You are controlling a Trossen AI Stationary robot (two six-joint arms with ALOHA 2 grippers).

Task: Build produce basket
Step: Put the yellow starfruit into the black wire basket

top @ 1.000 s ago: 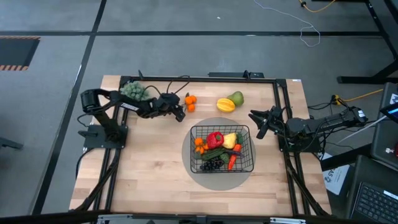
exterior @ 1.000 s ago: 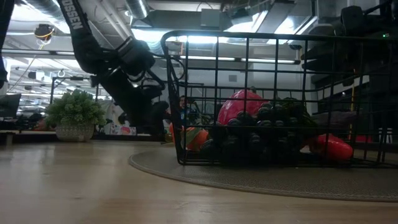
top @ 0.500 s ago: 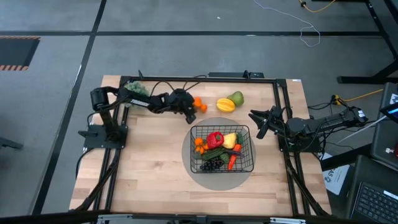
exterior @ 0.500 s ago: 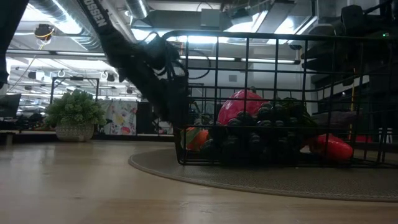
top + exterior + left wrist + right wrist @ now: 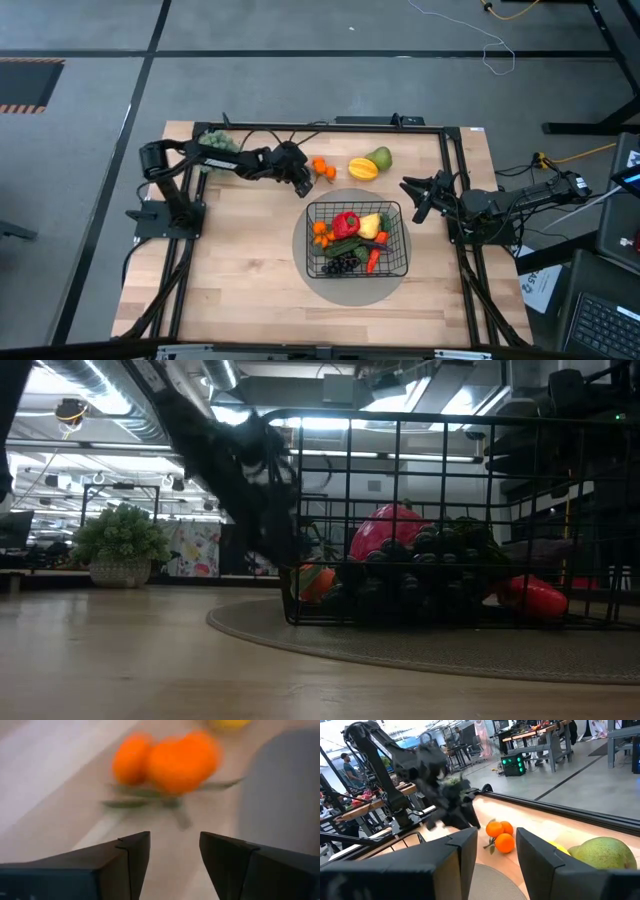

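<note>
Left claw (image 5: 303, 183) hangs low over the worktop (image 5: 240, 260), fingers partly open and empty, with the orange cluster (image 5: 323, 168) just ahead of its tips, not touching. Beyond that cluster sit a yellow fruit (image 5: 362, 169) and a green fruit (image 5: 381, 157). The basket (image 5: 357, 240), on its grey disc (image 5: 352, 288), lies near the claw, holding produce. Right claw (image 5: 416, 199) waits beside the basket, open, holding nothing.

A grey floor (image 5: 300, 90) crossed by dark lines surrounds the pale wooden table (image 5: 240, 270), with loose cables (image 5: 495, 50) lying beyond its far edge. Behind it, ceiling strip lights (image 5: 330, 425) glow over workbenches (image 5: 540, 740) and a potted plant (image 5: 120, 545).
</note>
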